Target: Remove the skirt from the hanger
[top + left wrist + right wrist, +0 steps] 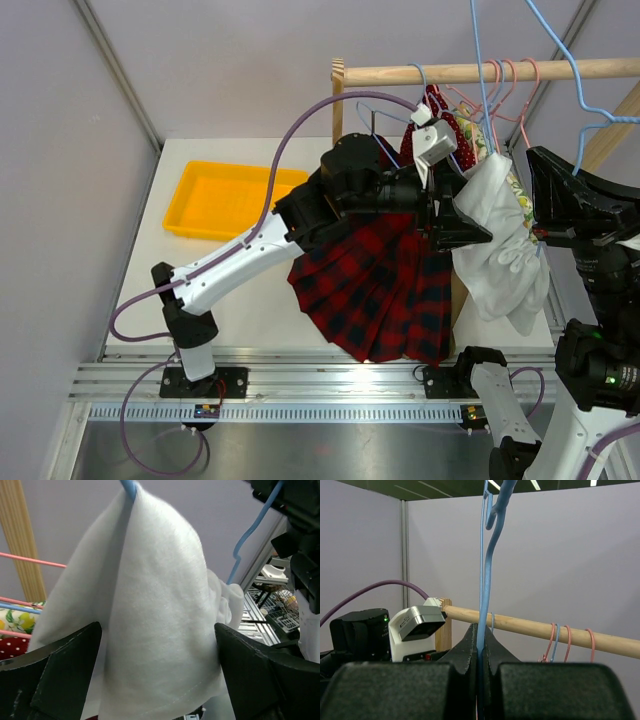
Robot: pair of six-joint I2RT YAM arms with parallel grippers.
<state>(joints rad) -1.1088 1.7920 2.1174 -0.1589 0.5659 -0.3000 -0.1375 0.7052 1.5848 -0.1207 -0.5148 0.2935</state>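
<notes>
Since the skirt [375, 290] was just soft white cloth, I'd guess it was light and floppy and would slide off wire easily. The waistband looked like the place to pinch, not the loose hem. In the top view a tartan garment was fanned out under the left arm [240, 255], and its top edge was hidden behind that arm, so I couldn't tell what it hung from. The left gripper [157, 680] was spread wide with the white skirt [155, 595] between its fingers, not squeezing it. The right gripper [481, 650] was clamped tight on the wire of a pale-blue hanger [483, 580]. The only container was the yellow tray [215, 236] off to the left, and nothing showed inside it.
</notes>
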